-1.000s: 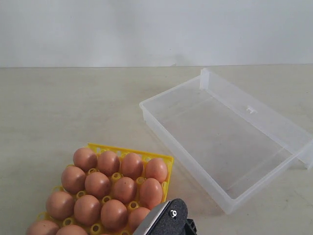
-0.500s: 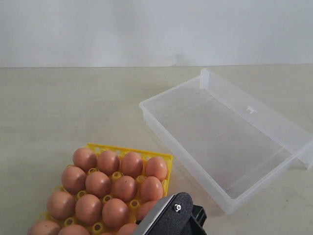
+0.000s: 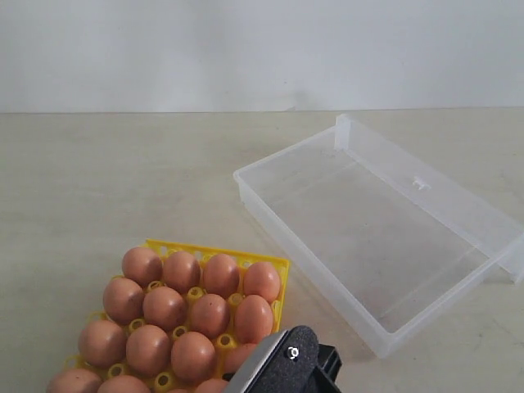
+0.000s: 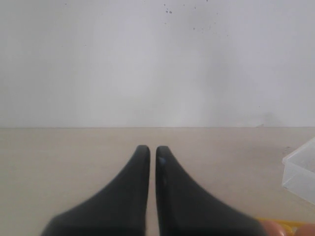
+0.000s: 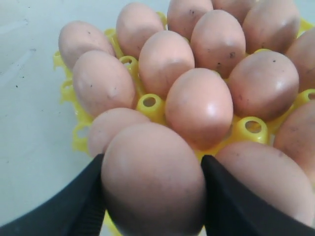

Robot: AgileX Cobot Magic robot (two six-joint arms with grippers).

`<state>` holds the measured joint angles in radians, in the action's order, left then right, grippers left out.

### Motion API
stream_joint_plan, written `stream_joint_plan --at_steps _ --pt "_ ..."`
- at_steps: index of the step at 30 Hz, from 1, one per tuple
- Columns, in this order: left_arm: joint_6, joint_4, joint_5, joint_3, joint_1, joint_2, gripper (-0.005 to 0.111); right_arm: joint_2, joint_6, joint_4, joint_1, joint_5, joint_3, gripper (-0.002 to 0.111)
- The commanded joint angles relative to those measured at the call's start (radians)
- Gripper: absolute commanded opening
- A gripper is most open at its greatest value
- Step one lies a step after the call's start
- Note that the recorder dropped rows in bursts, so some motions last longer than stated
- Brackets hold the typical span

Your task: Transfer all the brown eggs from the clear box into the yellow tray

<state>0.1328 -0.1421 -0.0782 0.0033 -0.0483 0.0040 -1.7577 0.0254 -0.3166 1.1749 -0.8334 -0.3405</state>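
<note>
Pale beige table surface fills the exterior view and is bounded at the far side by a plain white wall. The clear box is placed right of centre, set at an angle, with its lid flap folded out along the far long side. The yellow tray is positioned at the near left, just beside the box but apart from it. The brown eggs are seated in the tray's cups in several close rows, and every egg in view is located at the tray. The black wrist housing of the right arm is seen at the lower edge, over the tray's near right corner, where part of one egg is hidden by it. In the right wrist view, the right gripper is closed on one egg, which is pressed on both sides by the black fingers. Whether this egg is resting in a cup or is raised above it cannot be told. It is located at the tray's edge, close against neighbouring eggs. In the left wrist view, the left gripper is closed to a thin slit and nothing is held in it. It is kept above bare table, with a corner of the box and the tray's edge seen to one side.
</note>
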Motion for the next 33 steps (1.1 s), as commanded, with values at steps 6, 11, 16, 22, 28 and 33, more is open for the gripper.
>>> stream_joint_plan --at_steps 6,11,16,22,28,33 --pt "-0.007 -0.003 0.003 -0.003 -0.007 -0.004 0.004 0.003 -0.009 0.014 0.0 -0.003 -0.001 0.056" --pt "-0.007 -0.003 0.003 -0.003 -0.007 -0.004 0.004 0.003 -0.009 0.014 0.0 -0.003 -0.001 0.056" --pt "-0.007 -0.003 0.003 -0.003 -0.007 -0.004 0.004 0.003 -0.009 0.014 0.0 -0.036 -0.001 0.055" --pt "-0.007 -0.003 0.003 -0.003 -0.007 -0.004 0.004 0.02 -0.002 0.026 0.0 -0.223 -0.001 0.055" --pt "-0.007 -0.003 0.003 -0.003 -0.007 -0.004 0.004 0.122 -0.094 -0.252 0.0 -0.388 -0.011 0.055" --pt "-0.007 -0.003 0.003 -0.003 -0.007 -0.004 0.004 0.244 -0.329 -0.701 -0.008 -0.388 -0.032 0.048"
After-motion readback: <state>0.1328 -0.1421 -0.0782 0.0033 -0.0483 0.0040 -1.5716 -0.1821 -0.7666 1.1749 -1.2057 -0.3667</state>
